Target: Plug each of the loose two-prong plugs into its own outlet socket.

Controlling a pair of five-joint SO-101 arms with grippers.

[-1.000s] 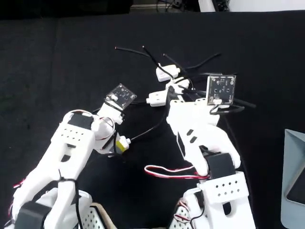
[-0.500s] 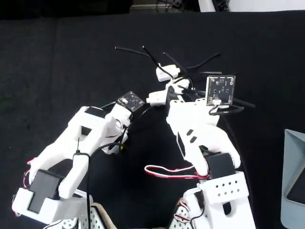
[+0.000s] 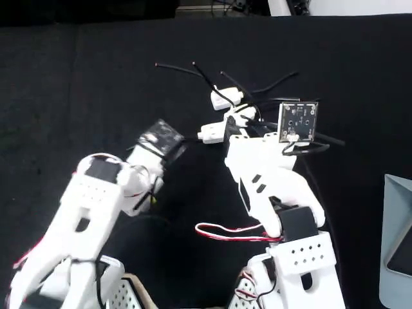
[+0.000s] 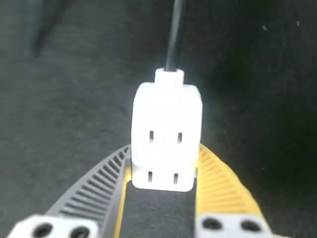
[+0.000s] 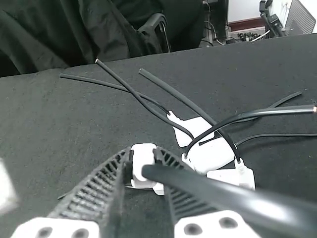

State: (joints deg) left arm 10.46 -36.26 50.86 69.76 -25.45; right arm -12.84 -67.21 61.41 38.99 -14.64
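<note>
My left gripper point(image 4: 166, 151) is shut on a white outlet socket point(image 4: 166, 124) whose slot pairs face the camera; a black cable leaves its far end. In the high view this gripper point(image 3: 152, 195) sits low at centre left, under its arm. My right gripper point(image 5: 143, 152) is shut on a small white plug point(image 5: 142, 157), with a thick black cable crossing in front. In the high view that plug point(image 3: 210, 133) lies at the right gripper's tip point(image 3: 223, 129). More white plugs point(image 5: 210, 154) lie bunched just beyond, their black cables point(image 3: 193, 71) fanning toward the back.
The table is covered in black cloth point(image 3: 77, 84). A grey tray point(image 3: 396, 193) stands at the right edge. Red and white wires point(image 3: 225, 232) loop on the cloth between the two arm bases.
The left arm swung toward the middle, then back to the left, and its gripper shut on the socket. The right arm and its plug have not moved.
</note>
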